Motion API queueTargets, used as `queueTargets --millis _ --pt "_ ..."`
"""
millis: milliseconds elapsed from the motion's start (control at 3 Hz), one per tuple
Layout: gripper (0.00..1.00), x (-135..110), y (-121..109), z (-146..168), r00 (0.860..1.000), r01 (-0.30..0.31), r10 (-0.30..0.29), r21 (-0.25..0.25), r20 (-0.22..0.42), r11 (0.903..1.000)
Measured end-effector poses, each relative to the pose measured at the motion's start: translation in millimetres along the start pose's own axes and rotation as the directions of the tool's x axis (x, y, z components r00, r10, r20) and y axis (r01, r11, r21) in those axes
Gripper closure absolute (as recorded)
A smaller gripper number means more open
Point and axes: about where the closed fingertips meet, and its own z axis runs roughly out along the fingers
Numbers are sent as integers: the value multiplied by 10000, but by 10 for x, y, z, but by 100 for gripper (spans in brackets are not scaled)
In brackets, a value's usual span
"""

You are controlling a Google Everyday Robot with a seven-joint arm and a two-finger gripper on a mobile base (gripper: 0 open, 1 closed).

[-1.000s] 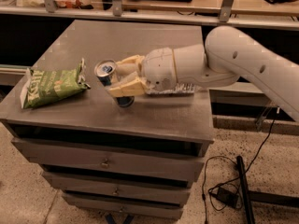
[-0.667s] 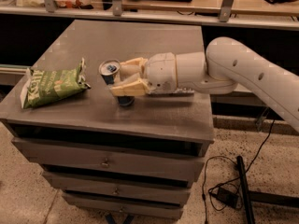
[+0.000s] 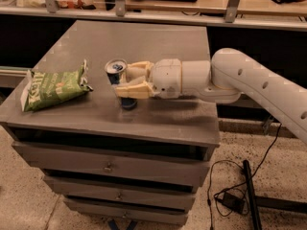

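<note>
The gripper (image 3: 123, 80) was over the front part of the grey worktop (image 3: 144, 37), reached in from the right side on a white arm (image 3: 259, 80). Its jaws were opening around a drink can (image 3: 116, 67): one pale yellow finger (image 3: 136, 67) lay behind the can and the other finger (image 3: 132, 91) crossed in front of it. The can stood on the worktop, near the front edge and a little left of the middle, and it looked slightly tilted, with its open top toward the left. A green chip bag (image 3: 55, 84) lay flat on the worktop just left of the can, near it but not touching it. Under the worktop there was a stack of grey drawers (image 3: 110, 164). On the floor at the right, a black cable (image 3: 225, 195) lay in loops beside the drawers.
</note>
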Motion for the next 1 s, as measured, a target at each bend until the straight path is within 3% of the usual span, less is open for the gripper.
queueTargets --millis 333,667,1000 --pt "43 -5 -1 -1 10000 0 0 1 -1 10000" --pt "11 -3 -15 -23 9998 82 -80 123 -161 9999" --pt "0 4 -93 -153 9938 542 -465 741 -1012 9958"
